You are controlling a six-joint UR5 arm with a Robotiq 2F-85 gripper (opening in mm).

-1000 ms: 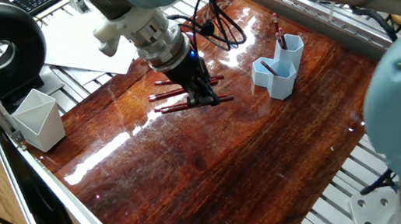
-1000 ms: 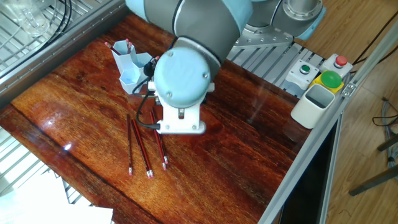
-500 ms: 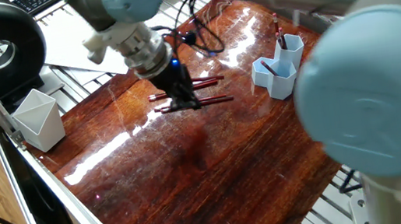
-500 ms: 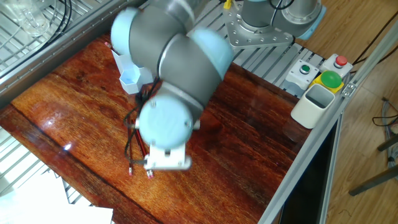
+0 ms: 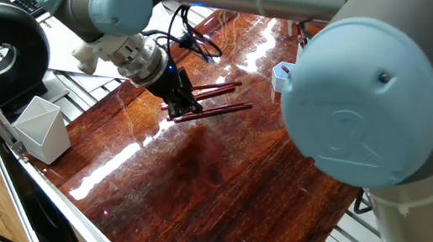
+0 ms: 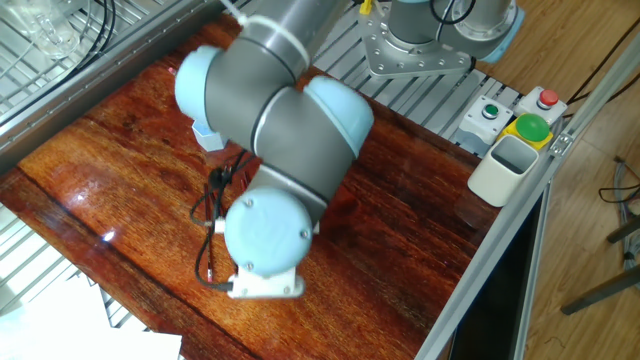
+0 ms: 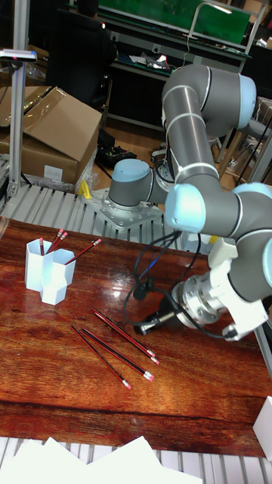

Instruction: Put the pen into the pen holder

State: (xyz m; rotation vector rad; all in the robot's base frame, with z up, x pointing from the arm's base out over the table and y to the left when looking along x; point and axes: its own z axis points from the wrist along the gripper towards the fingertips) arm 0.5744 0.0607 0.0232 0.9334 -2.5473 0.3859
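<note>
**A:** Why do the jaws sit so low and tilted over the table (image 5: 233, 178)?

**B:** The four loose pens lie flat there in a row, directly under the jaws and just beside them. A flat pen can only be taken from above, so the wrist brings the tips down among them. In one fixed view the dark fingers (image 5: 185, 102) stand over the near pair of pens, with the others on the far side.

**A:** Do the jaws have hold of one?

**B:** It seems not. The fingers are dark and small against the wood, and the other fixed view shows only the arm's housing (image 6: 265, 235). But the jaws are closed, and the loose pens still lie on the table.

**A:** Where is the pen holder?

**B:** Well apart from the jaws, across the table past the far ends of the pens. In the tall fixed view the pen holder (image 7: 45, 271) stands upright with pens already leaning out of its tubes. In one fixed view the arm covers all but a sliver.

**A:** And the pale cup (image 5: 41, 129)?

**B:** It stands at the table's edge, on the other side of the jaws from the holder. It appears to have no part in this job.

**A:** So which step does this look like?

**B:** Most likely the pickup, judging by the tips down at the pens.
</note>
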